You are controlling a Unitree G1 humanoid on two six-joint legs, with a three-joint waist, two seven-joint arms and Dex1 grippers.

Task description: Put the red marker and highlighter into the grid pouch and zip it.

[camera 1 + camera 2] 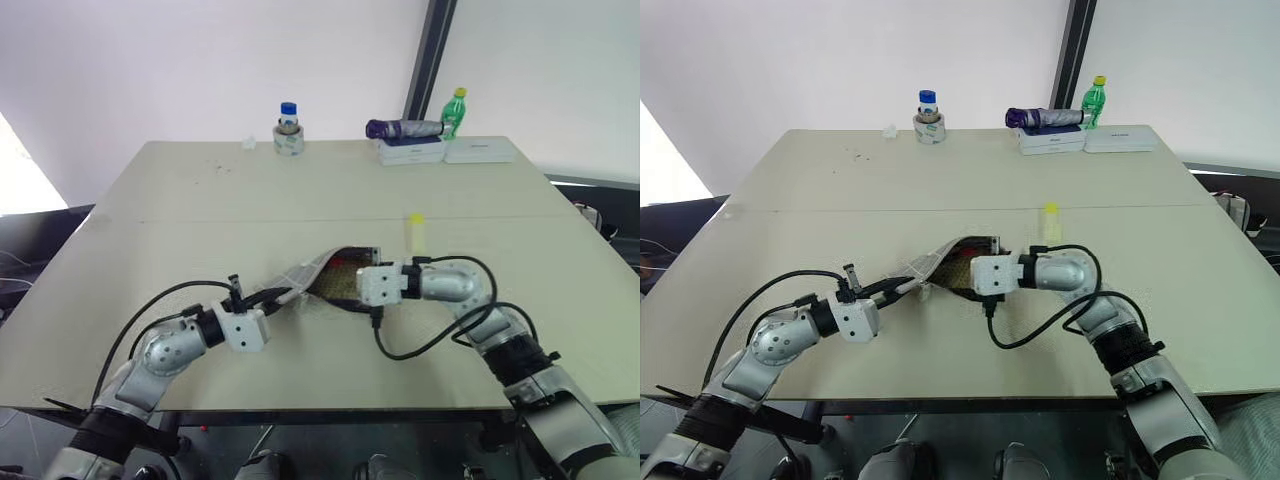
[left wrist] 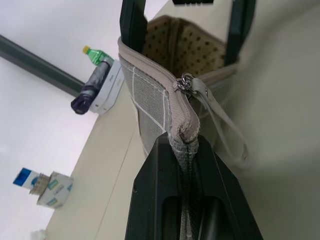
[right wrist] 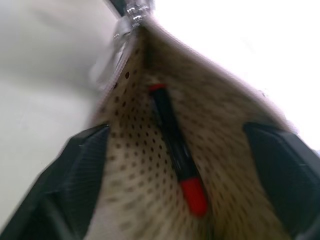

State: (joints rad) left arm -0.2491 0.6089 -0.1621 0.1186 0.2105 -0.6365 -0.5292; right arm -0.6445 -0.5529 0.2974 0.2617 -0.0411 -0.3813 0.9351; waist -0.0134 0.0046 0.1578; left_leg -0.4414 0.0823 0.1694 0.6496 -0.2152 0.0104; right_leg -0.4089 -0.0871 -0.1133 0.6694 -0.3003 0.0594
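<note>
white walls and a dark post back a broad beige table with clutter along its far edge: a blue-capped jar, a folded purple umbrella on white boxes, and a green bottle.

grid pouch: lies near the middle of the table, lifted at its left end, mouth open toward the right. soft grey fabric with a dotted lining; it sags and folds, so it needs support at two points to keep the mouth open. the zipper slider and its cord pull sit at the closed left end; judged best handled by pinching the pull, not the cloth.

left gripper: clenched on the pouch's closed corner, seen edge-on in the left wrist view. this serves as the anchor for any zip stroke.

right gripper: at the pouch mouth, fingers spread to either side of the lining, grasping nothing.

red marker: already inside the pouch, lying loose along the lining. light, smooth and rigid; it can slide out if the mouth tips down.

highlighter: on the table just beyond the right gripper, apart from the pouch. short, stiff, slick plastic; judged best taken across the barrel at mid-length.
</note>
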